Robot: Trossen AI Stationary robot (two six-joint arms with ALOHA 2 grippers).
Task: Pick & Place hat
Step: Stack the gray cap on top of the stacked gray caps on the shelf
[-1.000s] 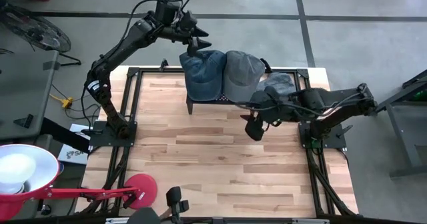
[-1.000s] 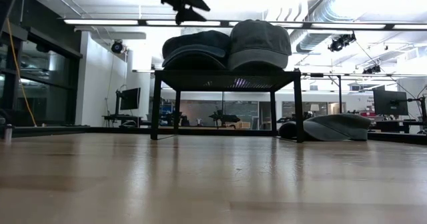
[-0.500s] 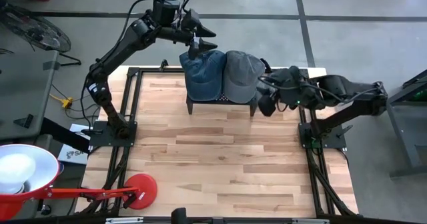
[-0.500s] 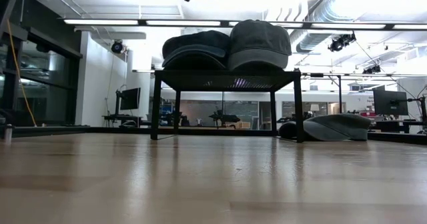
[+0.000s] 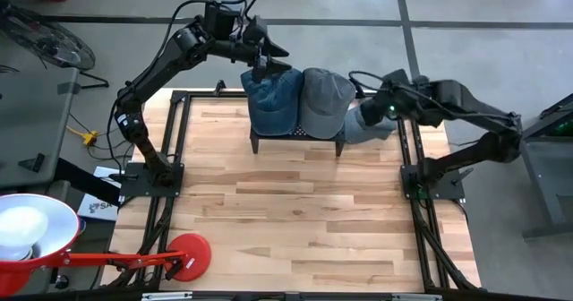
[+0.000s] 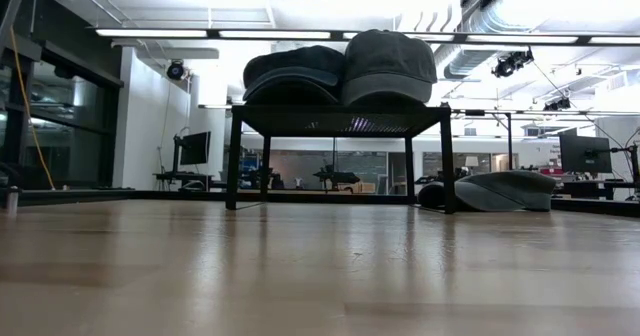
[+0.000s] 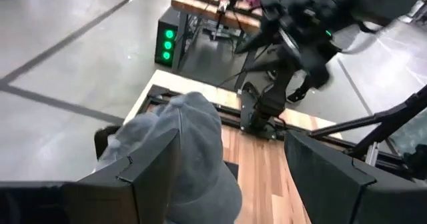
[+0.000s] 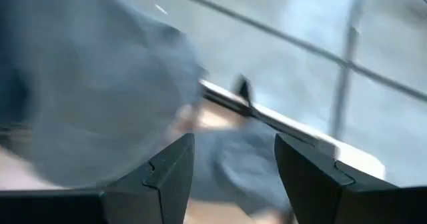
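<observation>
A blue denim hat [image 5: 271,99] and a grey hat [image 5: 324,99] sit side by side, brims down, on a black rack [image 5: 295,136] at the table's far edge. They also show in the low view as the blue hat [image 6: 293,74] and the grey hat [image 6: 388,66]. A third, blue-grey hat [image 5: 378,127] lies on the table right of the rack. My left gripper [image 5: 269,57] hangs open above the blue hat's far side, and the grey hat [image 7: 193,151] shows beyond its fingers. My right gripper [image 5: 365,115] is open above the third hat, beside the grey hat.
The rack stands on thin legs with open room beneath it [image 6: 340,166]. Bare wooden tabletop [image 5: 295,220] fills the near half. A black metal frame [image 5: 412,149] runs along the table's sides. A red lamp stand [image 5: 183,254] sits at the near left corner.
My right gripper has swung from above the table's middle toward the far right, turning as it went, and now stands over the hat lying beside the rack. My left gripper has risen above the blue hat, almost out of the low view. The hats have not moved.
</observation>
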